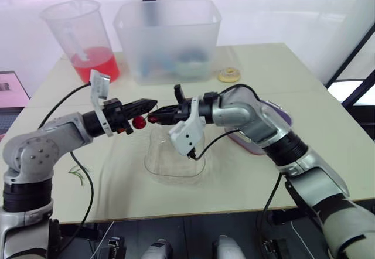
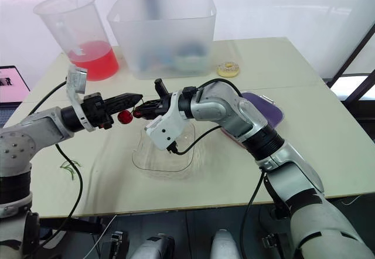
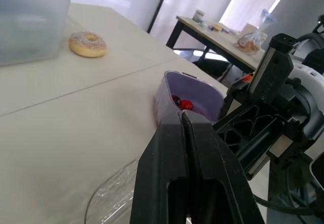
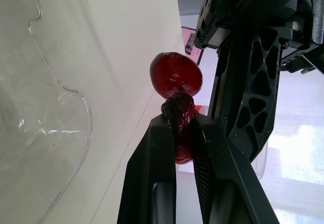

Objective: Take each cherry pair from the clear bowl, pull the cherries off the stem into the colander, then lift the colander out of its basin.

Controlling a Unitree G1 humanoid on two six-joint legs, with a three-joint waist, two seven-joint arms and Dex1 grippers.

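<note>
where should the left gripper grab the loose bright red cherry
Probably its thin stem, pinched above the round body, coming from the robot's left. The glossy bright red cherry sticks out free beyond the right gripper, which is shut on the darker red cherry, so that side is blocked.

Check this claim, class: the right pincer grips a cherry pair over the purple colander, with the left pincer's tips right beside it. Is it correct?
Not quite. The right pincer grips the cherry pair by the clear bowl's rim, not over the purple colander, which stands apart to the robot's right. The left pincer's tips are right beside it. The left eye view shows this.
</note>
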